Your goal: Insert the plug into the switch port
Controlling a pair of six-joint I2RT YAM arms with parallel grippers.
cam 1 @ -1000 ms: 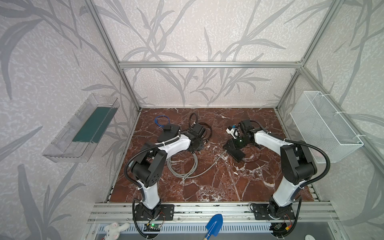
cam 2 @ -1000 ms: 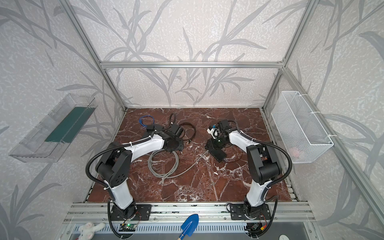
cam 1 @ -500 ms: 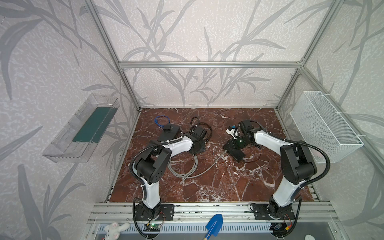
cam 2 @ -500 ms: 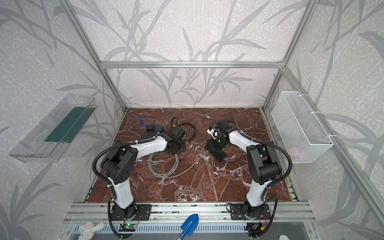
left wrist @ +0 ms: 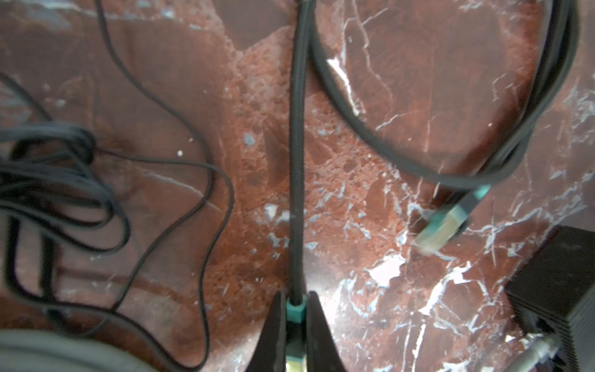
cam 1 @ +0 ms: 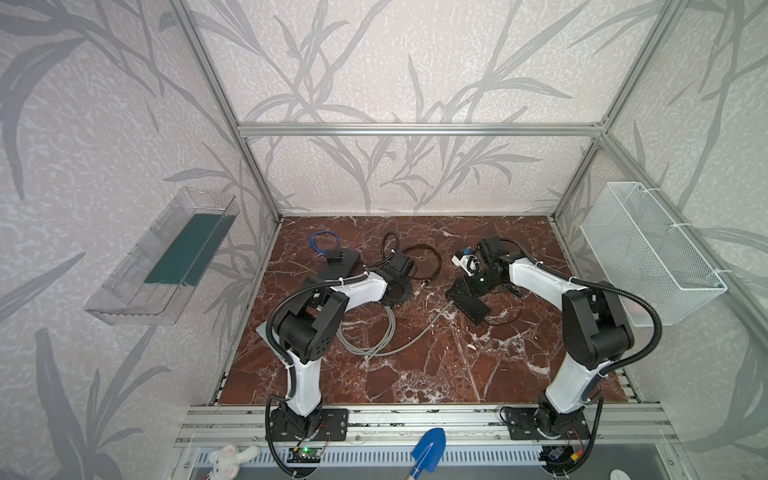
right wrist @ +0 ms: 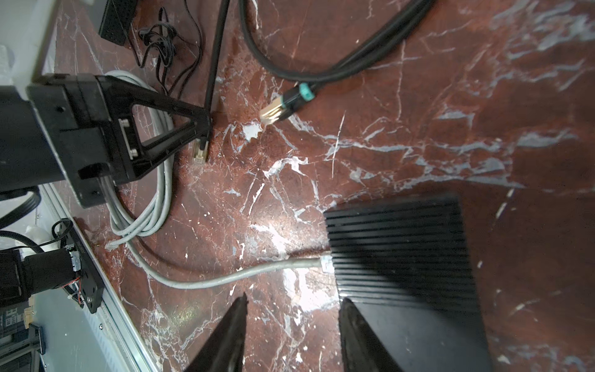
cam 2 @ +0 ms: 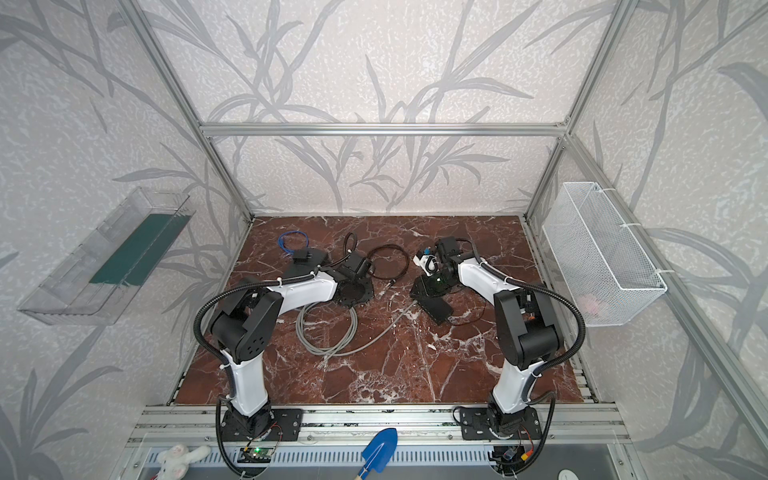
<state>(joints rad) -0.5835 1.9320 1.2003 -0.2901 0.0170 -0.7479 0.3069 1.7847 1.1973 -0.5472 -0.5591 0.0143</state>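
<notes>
A: Count, go.
B: One plug in left gripper, jaws clenched on it, tip toward wrist, long axis along its cable; second plug loose nearby.
A: Switch?
B: One switch, right-centre worktop, lying diagonal. Right gripper jaws parted, empty.

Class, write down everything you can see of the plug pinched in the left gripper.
The plug is a small pale, translucent-looking connector ending a thin black cable, with a teal collar behind it. The left gripper is shut on it at that collar, its tip sticking out beyond, pointing down near the marble tabletop; contact cannot be told. It sits apart from the switch, not in any port.
</notes>
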